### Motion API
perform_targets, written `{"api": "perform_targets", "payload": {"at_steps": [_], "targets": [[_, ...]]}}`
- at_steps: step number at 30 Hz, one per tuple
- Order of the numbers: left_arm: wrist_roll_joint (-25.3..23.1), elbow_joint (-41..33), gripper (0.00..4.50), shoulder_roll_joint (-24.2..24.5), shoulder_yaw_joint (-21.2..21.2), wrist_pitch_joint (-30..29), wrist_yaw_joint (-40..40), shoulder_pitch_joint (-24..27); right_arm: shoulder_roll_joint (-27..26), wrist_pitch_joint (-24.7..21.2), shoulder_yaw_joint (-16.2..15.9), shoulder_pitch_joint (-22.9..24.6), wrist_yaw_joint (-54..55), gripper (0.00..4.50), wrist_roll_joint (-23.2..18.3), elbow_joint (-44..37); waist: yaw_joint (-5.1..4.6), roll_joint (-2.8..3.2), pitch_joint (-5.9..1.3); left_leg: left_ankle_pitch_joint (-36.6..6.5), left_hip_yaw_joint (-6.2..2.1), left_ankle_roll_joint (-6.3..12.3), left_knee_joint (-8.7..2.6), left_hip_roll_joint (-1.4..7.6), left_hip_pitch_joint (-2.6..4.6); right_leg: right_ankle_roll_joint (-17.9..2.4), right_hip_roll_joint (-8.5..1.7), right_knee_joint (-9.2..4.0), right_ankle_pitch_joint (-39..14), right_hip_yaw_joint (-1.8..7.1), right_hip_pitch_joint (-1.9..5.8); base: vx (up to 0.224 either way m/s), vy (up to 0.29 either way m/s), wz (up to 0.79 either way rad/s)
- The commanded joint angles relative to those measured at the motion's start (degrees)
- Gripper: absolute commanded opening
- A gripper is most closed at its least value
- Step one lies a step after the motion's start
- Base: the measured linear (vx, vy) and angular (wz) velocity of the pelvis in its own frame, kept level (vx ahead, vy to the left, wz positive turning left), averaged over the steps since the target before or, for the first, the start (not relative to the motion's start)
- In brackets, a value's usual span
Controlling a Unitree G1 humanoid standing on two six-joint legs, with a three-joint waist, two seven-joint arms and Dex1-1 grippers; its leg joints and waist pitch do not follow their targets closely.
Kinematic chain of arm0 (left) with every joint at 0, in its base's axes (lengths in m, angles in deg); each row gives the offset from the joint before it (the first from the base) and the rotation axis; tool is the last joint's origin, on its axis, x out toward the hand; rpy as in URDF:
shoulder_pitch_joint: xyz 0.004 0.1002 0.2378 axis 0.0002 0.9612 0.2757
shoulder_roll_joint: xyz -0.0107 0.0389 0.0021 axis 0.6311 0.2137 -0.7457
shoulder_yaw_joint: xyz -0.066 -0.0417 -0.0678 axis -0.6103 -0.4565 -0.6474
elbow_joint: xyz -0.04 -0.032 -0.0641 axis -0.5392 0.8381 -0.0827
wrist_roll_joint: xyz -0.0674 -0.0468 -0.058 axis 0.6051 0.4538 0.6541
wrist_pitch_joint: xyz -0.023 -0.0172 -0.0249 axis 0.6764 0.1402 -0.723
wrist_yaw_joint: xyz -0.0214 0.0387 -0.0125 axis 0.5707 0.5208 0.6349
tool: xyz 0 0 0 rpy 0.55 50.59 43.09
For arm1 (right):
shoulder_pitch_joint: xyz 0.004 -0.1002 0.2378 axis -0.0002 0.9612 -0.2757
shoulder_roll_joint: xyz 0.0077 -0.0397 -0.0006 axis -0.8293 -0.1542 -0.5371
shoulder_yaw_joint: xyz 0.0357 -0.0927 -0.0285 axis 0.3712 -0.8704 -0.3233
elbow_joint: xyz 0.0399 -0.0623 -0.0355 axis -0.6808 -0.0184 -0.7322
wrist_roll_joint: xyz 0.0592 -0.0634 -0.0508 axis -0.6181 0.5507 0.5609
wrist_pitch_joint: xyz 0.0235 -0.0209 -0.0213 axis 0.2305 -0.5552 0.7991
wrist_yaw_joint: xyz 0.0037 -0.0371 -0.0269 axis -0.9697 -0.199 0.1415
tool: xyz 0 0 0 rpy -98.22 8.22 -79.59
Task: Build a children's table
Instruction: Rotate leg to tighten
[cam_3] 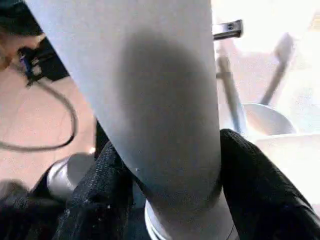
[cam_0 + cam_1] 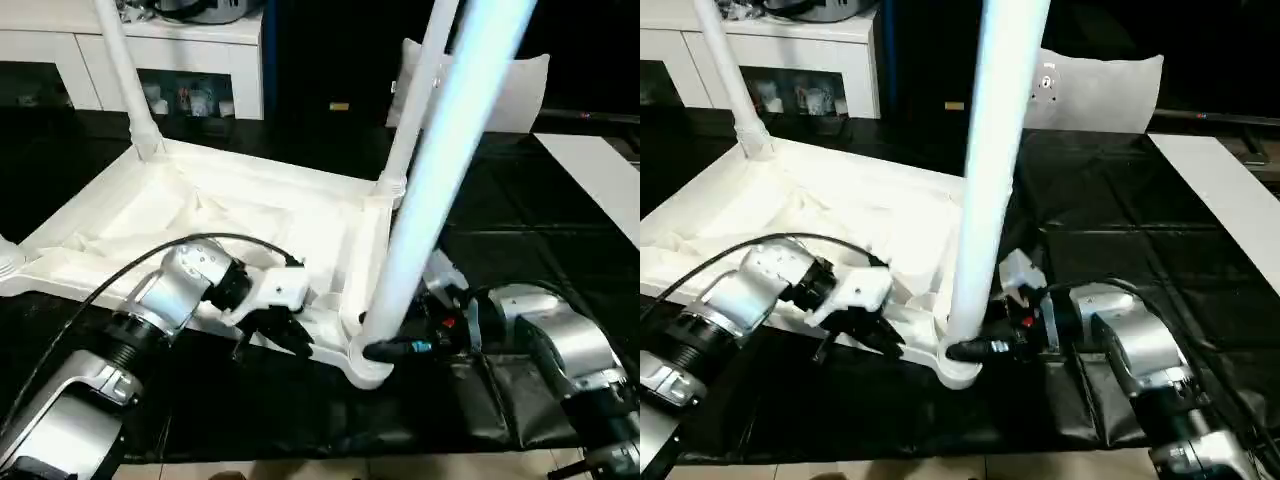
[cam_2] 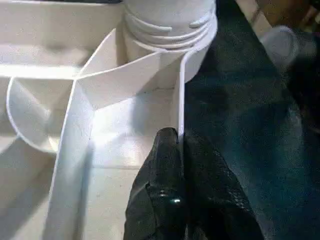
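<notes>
The children's table top (image 2: 250, 215) lies upside down on the black-covered surface, ribbed underside up. Two white legs (image 2: 125, 70) (image 2: 420, 90) stand in its far corner sockets. A third leg (image 2: 440, 170) rises from the near right corner socket (image 2: 368, 368), leaning slightly. My right gripper (image 2: 385, 350) is around this leg's base, and in the right wrist view its black fingers (image 1: 260, 185) press the leg (image 1: 160, 115) from both sides. My left gripper (image 2: 285, 335) is shut on the top's thin near rim wall (image 3: 179, 95), just beside that socket.
A white-grey cushion (image 2: 520, 90) stands behind the table top. To the far right lies a flat white board (image 2: 600, 175). A white cabinet (image 2: 150, 60) runs along the back left. The front edge of the black cover (image 2: 330, 445) is close below my arms.
</notes>
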Motion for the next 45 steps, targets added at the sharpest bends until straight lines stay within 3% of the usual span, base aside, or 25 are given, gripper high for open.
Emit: {"api": "perform_targets", "payload": {"at_steps": [1,3,5,6,11,12,14,16,19,22,28,31,32,34,35,36,41,45], "targets": [[0.8,-1.6,0.0,-4.2,-0.5,-3.4,5.0,-0.2,-4.0,-2.2,-0.5,0.0,6.3,2.14,-0.5,-1.6,-0.4,0.21,-3.4,-10.4,-0.15,1.74,-3.95,1.45,0.2,-5.6,-4.24,-5.41,-26.3,3.37,3.04,0.0,0.0,0.0],[-0.2,-0.9,0.0,-7.0,-1.7,-7.6,11.6,-0.9,-9.7,-4.4,1.4,-0.3,17.5,2.14,2.0,-1.1,-1.34,0.17,-3.15,-12.4,-0.51,0.11,-3.99,1.02,0.1,-3.0,-4.15,-6.16,-31.9,2.67,2.87,0.0,0.0,0.0],[-0.6,-0.6,0.0,-8.5,-2.2,-9.4,14.7,-1.3,-12.2,-5.7,2.6,-0.7,21.8,2.12,2.2,-1.0,-2.07,0.3,-3.17,-13.3,-0.64,-0.25,-3.87,0.84,0.16,-2.3,-4.15,-6.49,-33.4,2.41,2.78,0.0,0.0,0.0],[-0.7,-0.1,0.0,-10.4,-3.3,-11.8,18.1,-1.9,-14.5,-7.2,3.3,-1.1,26.0,2.12,2.7,-0.8,-2.98,0.34,-3.18,-14.1,-0.84,0.06,-3.85,0.74,-0.1,-1.5,-4.11,-6.9,-34.1,2.11,3.06,0.0,0.0,0.0],[-1.3,2.3,0.0,-15.9,-6.6,-16.4,29.1,-3.9,-22.5,-8.8,6.1,-2.5,42.8,2.1,6.6,1.8,-4.54,0.65,-3.33,-14.0,-0.98,0.87,-4.0,0.81,-0.24,-2.9,-4.05,-6.89,-30.4,2.06,3.02,0.0,0.0,0.0],[-1.4,2.4,0.0,-16.5,-7.0,-17.0,30.3,-4.1,-23.5,-8.9,6.6,-2.7,44.9,2.1,7.1,2.1,-4.88,0.48,-3.37,-14.3,-0.9,1.17,-3.95,0.73,-0.11,-3.4,-4.01,-6.95,-29.9,2.08,2.88,0.0,0.0,0.0],[-1.5,1.8,0.0,-17.6,-7.6,-17.9,31.8,-4.2,-25.2,-6.7,6.9,-2.8,47.3,2.1,8.1,2.9,-4.93,0.61,-3.29,-13.9,-0.8,1.81,-3.97,0.76,-0.05,-4.2,-4.06,-6.85,-28.6,2.31,2.79,0.0,0.0,0.0],[-1.7,1.2,0.0,-18.1,-7.7,-18.1,32.1,-4.2,-26.2,-3.8,6.9,-2.6,47.9,2.77,8.8,3.2,-4.85,0.72,-3.42,-13.1,-0.68,2.32,-3.95,0.82,-0.04,-4.8,-4.09,-6.64,-26.6,2.57,2.84,0.0,0.0,0.0],[-2.2,0.7,0.0,-17.9,-7.4,-18.2,31.9,-4.0,-26.8,-2.9,7.3,-2.1,48.4,2.82,8.9,2.8,-4.81,0.7,-3.48,-11.6,-0.64,3.02,-4.16,1.09,-0.21,-6.3,-3.98,-6.01,-22.2,2.87,3.07,0.0,0.0,0.0],[-2.5,0.0,0.0,-16.8,-6.6,-17.9,31.1,-3.4,-26.7,-2.4,7.6,-1.4,48.5,3.23,9.1,1.6,-4.74,0.77,-3.63,-9.9,-0.46,3.42,-4.14,1.19,-0.23,-8.2,-3.93,-5.42,-18.1,3.17,3.26,0.0,0.0,0.0],[-2.4,-0.5,0.0,-15.2,-6.1,-16.6,29.3,-2.6,-25.6,-1.5,8.2,-0.8,47.4,3.32,8.3,0.7,-4.57,0.99,-3.67,-8.1,-0.42,3.64,-4.28,1.37,-0.29,-10.0,-3.97,-4.88,-14.2,3.38,3.54,0.0,0.0,0.0],[-2.4,-0.5,0.0,-15.2,-6.1,-16.6,29.3,-2.6,-25.6,-1.5,8.2,-0.8,47.4,3.32,8.3,0.7,-4.62,0.99,-3.49,-9.8,-0.39,3.12,-4.33,1.33,-0.18,-9.6,-4.03,-5.24,-16.9,3.37,3.48,0.0,0.0,0.0],[-2.4,-0.5,0.0,-14.8,-6.1,-16.2,28.8,-2.4,-25.3,-1.1,8.5,-0.7,47.0,3.52,8.1,0.6,-4.63,1.0,-3.46,-10.0,-0.4,3.03,-4.36,1.33,-0.18,-9.4,-4.02,-5.3,-17.3,3.38,3.46,0.0,0.0,0.0],[-1.9,-0.8,0.0,-10.6,-4.9,-11.4,21.7,-1.3,-16.3,1.0,6.7,0.5,34.6,3.64,7.3,-0.4,-4.44,0.87,-3.54,-10.5,-0.45,3.45,-4.29,1.17,-0.28,-8.6,-4.0,-5.53,-18.5,3.26,3.79,0.0,0.0,0.0],[-1.9,-0.8,0.0,-10.6,-4.9,-11.4,21.7,-1.3,-16.3,1.0,6.7,0.5,34.6,3.64,7.3,-0.4,-4.32,0.81,-3.6,-10.1,-0.39,4.32,-4.21,1.37,-0.4,-8.5,-4.0,-5.26,-16.7,3.5,3.99,0.0,0.0,0.0],[-1.8,-0.8,0.0,-7.6,-3.8,-7.8,16.5,-0.6,-10.3,3.2,5.5,0.7,25.9,3.8,7.0,-0.2,-4.24,0.69,-3.58,-9.6,-0.43,5.16,-4.18,1.43,-0.66,-8.6,-3.97,-5.07,-15.5,3.51,4.1,0.0,0.0,0.0],[-0.8,-1.7,0.0,-4.2,-2.3,-3.6,9.3,0.2,-5.2,4.7,4.9,-0.4,16.9,4.25,5.9,1.2,-3.41,0.79,-3.51,-9.4,-0.25,5.0,-4.12,1.67,0.04,-9.8,-4.19,-5.12,-17.6,3.47,3.36,0.0,0.0,0.0],[-1.5,-0.7,0.0,-0.9,-0.1,0.6,4.5,-0.2,0.1,6.4,1.8,-1.6,8.8,4.48,6.4,3.0,-2.25,0.89,-3.49,-9.9,-0.04,4.08,-4.25,2.01,0.62,-11.4,-4.06,-4.59,-14.6,3.81,3.03,0.0,0.0,0.0]]}}
